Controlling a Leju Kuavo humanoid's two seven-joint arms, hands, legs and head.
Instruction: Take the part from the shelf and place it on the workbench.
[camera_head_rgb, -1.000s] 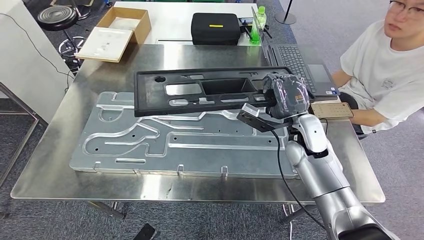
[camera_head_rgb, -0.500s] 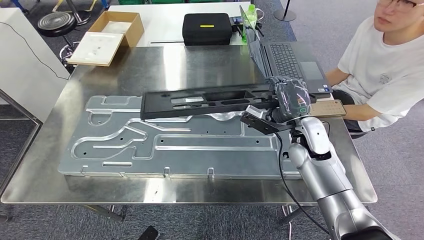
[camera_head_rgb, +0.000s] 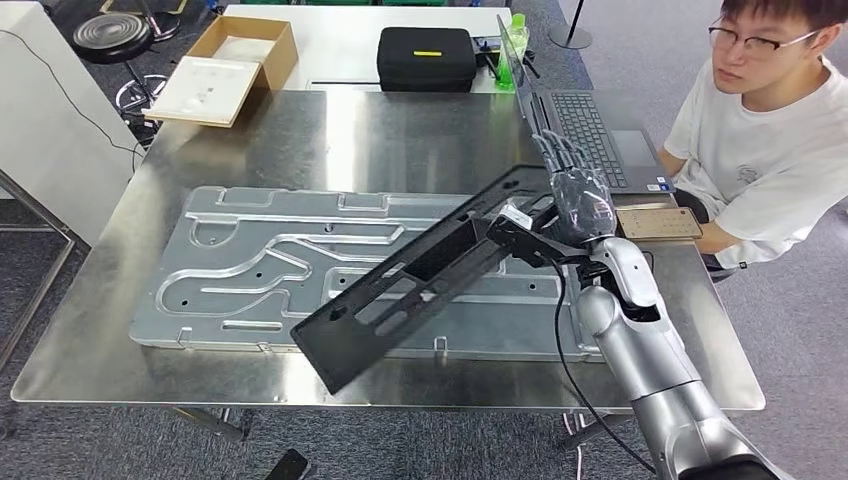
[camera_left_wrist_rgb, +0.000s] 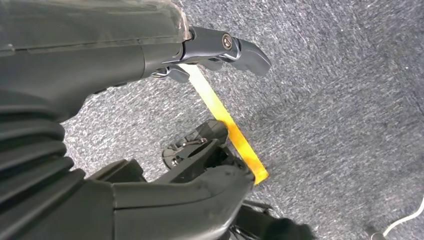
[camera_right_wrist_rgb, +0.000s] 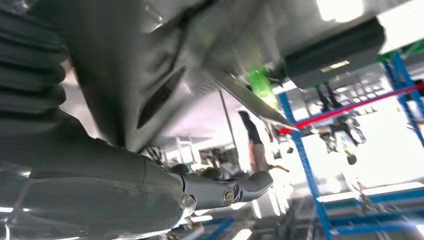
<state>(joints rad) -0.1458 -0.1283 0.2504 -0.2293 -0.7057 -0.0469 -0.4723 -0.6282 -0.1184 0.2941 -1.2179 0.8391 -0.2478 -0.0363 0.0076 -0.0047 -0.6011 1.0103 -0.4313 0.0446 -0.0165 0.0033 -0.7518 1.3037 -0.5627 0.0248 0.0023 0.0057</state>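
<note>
Part (camera_head_rgb: 420, 285) | slanted above plate | right hand (camera_head_rgb: 578, 200) fingers (camera_head_rgb: 556, 150) spread

We see bare bench (camera_head_rgb: 400, 130) behind the plate (camera_head_rgb: 300, 260). The part (camera_head_rgb: 420, 285) is slanted above the plate's right half. A laptop (camera_head_rgb: 590, 130) and a person (camera_head_rgb: 770, 150) block the right side.

So the black part (camera_head_rgb: 420, 285) isn't held level over the bench (camera_head_rgb: 400, 130) anymore, it's swung diagonal with its left end dropped to the near edge. Right hand (camera_head_rgb: 575, 195) has let go, fingers (camera_head_rgb: 556, 150) now spread straight.
</note>
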